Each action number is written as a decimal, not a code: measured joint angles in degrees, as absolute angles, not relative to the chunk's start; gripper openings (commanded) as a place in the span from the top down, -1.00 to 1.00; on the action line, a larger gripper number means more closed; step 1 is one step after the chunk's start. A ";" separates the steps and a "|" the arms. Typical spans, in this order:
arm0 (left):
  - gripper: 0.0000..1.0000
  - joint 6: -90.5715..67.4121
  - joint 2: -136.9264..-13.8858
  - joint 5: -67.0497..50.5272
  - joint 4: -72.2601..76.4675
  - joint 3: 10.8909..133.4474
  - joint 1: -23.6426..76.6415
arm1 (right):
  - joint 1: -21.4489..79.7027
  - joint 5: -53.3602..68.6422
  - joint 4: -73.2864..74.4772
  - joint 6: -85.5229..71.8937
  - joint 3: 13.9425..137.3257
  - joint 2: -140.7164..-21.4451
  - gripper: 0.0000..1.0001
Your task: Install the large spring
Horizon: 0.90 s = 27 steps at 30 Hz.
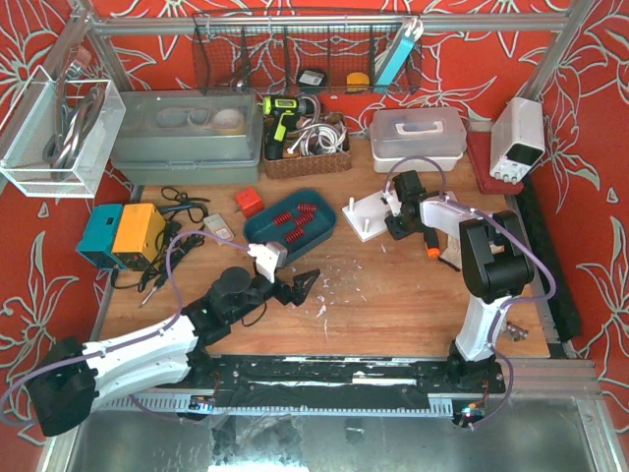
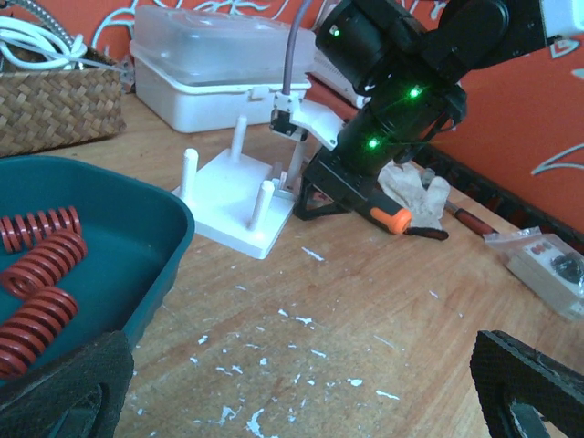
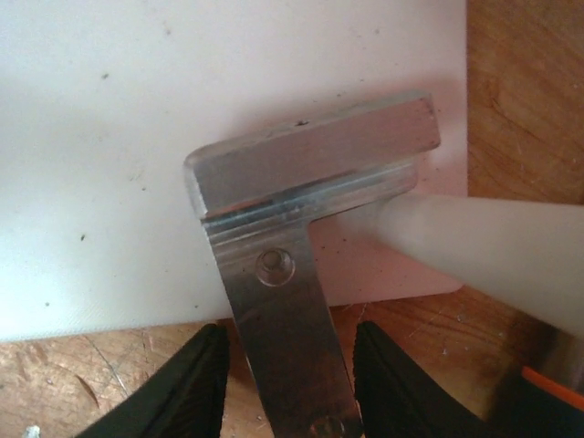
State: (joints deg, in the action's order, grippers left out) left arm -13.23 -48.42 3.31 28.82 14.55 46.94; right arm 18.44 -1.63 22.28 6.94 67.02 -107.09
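Several red springs (image 1: 295,221) lie in a teal tray (image 1: 257,228); in the left wrist view the springs (image 2: 36,274) show at the left in the tray (image 2: 173,228). A white peg base (image 1: 366,216) stands right of the tray, with bare upright pegs (image 2: 263,201). My left gripper (image 1: 300,285) is open and empty, low over bare wood below the tray (image 2: 301,406). My right gripper (image 1: 403,218) is at the base's right edge, shut on a metal L-shaped bracket (image 3: 292,274) lying over the white base (image 3: 182,109) beside a peg (image 3: 493,246).
An orange-handled tool (image 1: 430,248) lies by the right gripper. A small red box (image 1: 249,202) and a blue-and-yellow device (image 1: 123,234) with cables sit to the left. A wicker basket (image 1: 307,149), white lidded box (image 1: 418,138), grey bin (image 1: 187,138) and power supply (image 1: 518,138) line the back.
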 measured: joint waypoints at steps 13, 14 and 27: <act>-1.00 -13.21 -47.79 4.29 28.77 14.22 46.94 | 18.85 -2.98 24.25 6.96 67.00 -105.23 1.00; -1.00 -13.23 -47.79 4.38 28.77 14.22 46.94 | 18.92 -2.96 24.36 6.96 67.00 -104.66 1.00; -1.00 -13.23 -47.77 4.67 28.77 14.22 46.94 | 21.04 -2.55 24.64 5.37 64.97 -93.10 1.00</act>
State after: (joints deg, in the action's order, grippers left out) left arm -13.23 -47.77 4.67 28.77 14.22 46.94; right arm 21.04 -2.55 24.64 5.37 64.97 -93.10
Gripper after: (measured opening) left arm 0.998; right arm 0.239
